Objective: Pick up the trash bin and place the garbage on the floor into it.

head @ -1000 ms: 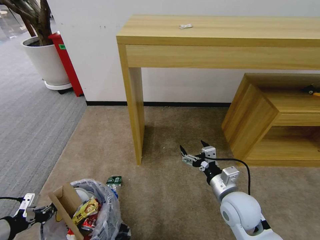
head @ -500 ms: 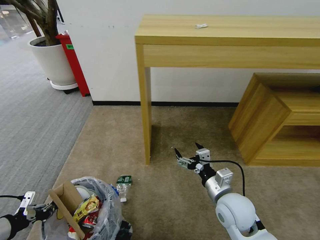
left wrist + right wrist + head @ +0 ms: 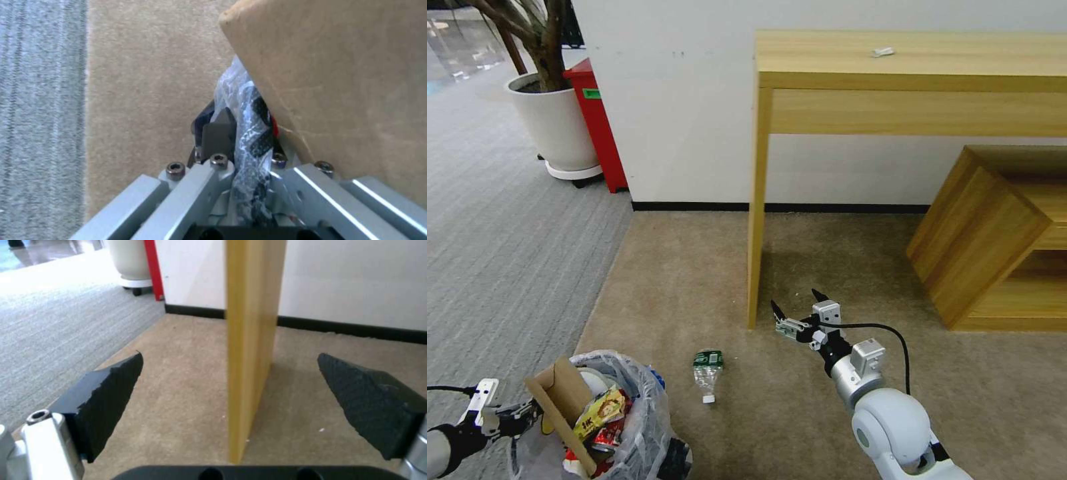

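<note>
The trash bin (image 3: 644, 427) hangs at the lower left of the head view, its clear liner stuffed with a cardboard strip (image 3: 560, 413) and red and yellow wrappers (image 3: 597, 423). My left gripper (image 3: 530, 415) is shut on the bin's rim; in the left wrist view my left gripper (image 3: 244, 143) pinches the printed bag and rim beside the cardboard (image 3: 338, 83). A clear bottle (image 3: 707, 375) with a green label lies on the beige floor (image 3: 680, 287), right of the bin. My right gripper (image 3: 795, 304) hovers open and empty over the carpet, right of the bottle. In the right wrist view my right gripper (image 3: 230, 356) faces the table leg (image 3: 249, 340).
A tall wooden table (image 3: 907, 60) stands against the wall, its leg (image 3: 757, 220) just beyond my right gripper. A low wooden shelf unit (image 3: 994, 240) is at the right. A white plant pot (image 3: 557, 127), a red box (image 3: 597, 127) and grey ribbed carpet (image 3: 507, 233) lie to the left.
The whole picture has slid to the right, so the camera has moved left. The bottle now shows in full beside the bin. The left arm keeps its place in the picture; the right arm has shifted a little left and down.
</note>
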Robot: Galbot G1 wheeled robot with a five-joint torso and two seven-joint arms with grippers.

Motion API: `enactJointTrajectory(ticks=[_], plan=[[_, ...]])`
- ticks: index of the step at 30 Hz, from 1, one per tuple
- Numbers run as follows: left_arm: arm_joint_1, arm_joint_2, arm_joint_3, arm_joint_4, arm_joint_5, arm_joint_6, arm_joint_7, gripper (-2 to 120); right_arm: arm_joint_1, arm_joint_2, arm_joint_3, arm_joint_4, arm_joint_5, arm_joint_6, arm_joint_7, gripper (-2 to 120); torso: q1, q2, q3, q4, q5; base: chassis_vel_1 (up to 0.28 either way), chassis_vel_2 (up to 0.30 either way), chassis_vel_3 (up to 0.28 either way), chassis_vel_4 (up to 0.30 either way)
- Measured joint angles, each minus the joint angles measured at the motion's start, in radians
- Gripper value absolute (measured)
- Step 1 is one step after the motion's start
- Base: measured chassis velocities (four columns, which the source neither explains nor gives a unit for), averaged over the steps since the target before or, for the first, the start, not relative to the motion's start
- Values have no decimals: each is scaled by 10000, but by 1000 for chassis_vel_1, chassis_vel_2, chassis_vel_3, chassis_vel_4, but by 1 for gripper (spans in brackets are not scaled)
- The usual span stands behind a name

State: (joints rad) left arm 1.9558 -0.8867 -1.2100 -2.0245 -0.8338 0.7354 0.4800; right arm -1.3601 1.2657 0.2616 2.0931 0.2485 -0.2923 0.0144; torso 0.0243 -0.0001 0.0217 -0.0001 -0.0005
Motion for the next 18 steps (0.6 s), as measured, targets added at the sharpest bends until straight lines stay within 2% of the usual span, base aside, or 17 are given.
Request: enactJointTrajectory(ticks=[7,13,18], plan=[[-73,9,76,29,0,-1,-19,0,28,14,-133,-133,-17,0,-35,100,0,0,0,1,-3,123,102,-112,-109],[-137,10,165,50,19,0,-31,0,186,21,-269,-473,105,-29,-21,100,0,0,0,0,1,27,24,-39,-21],[-167,7,233,75,45,0,-35,0,518,10,-550,-1290,662,-193,49,100,0,0,0,-1,1,0,0,0,0]])
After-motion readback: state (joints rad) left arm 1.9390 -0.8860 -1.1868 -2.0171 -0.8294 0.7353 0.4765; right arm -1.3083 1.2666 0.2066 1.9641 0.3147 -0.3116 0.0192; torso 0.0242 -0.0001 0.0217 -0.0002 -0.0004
